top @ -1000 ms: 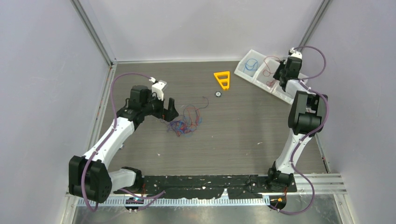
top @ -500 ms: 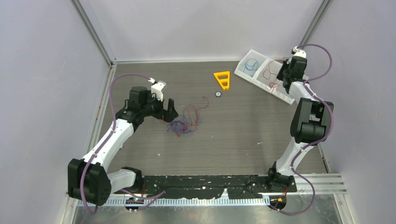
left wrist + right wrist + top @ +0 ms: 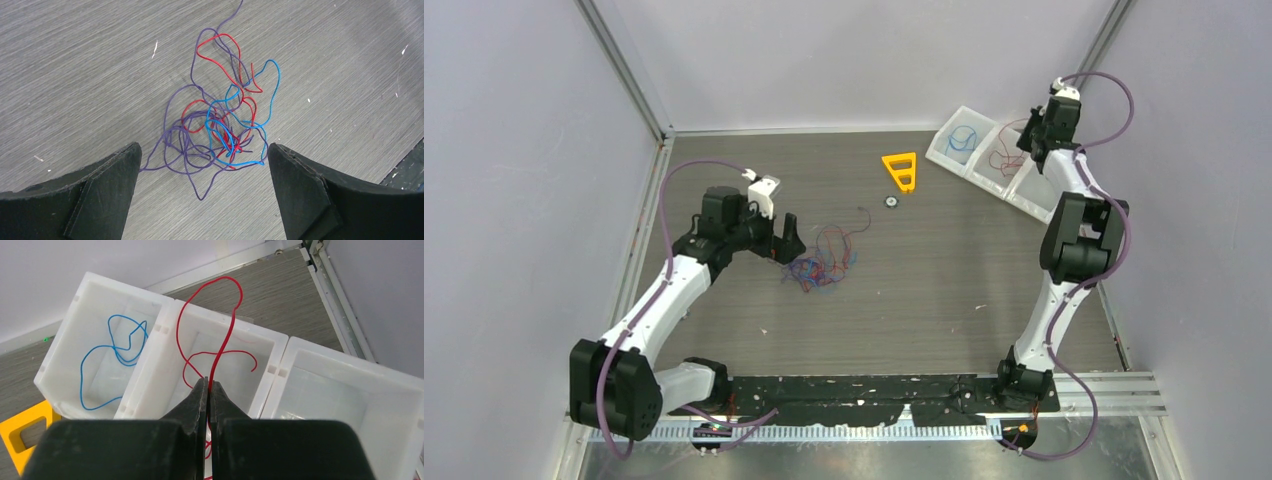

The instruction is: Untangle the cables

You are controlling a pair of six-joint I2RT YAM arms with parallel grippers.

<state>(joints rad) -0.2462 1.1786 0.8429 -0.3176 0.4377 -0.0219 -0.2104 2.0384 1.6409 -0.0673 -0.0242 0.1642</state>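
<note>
A tangle of thin red, blue and purple cables (image 3: 822, 260) lies on the table's middle left; the left wrist view shows it as loose loops (image 3: 220, 125). My left gripper (image 3: 782, 243) is open just left of it, its fingers (image 3: 105, 190) wide apart on either side of the clump's near edge, touching nothing. My right gripper (image 3: 1036, 140) is at the far right, above the white bins. It is shut on a red cable (image 3: 220, 340) that loops up over the middle bin (image 3: 270, 347). A blue cable (image 3: 112, 360) lies in the left bin (image 3: 65, 347).
An orange plastic triangle (image 3: 901, 170) and a small round part (image 3: 890, 201) lie between the clump and the bins. A third white bin (image 3: 400, 395) stands on the right. Grey walls close in the table on three sides; a black strip (image 3: 874, 390) runs along the near edge.
My right gripper has risen and moved toward the back right corner with the red cable. My left gripper has stayed beside the clump.
</note>
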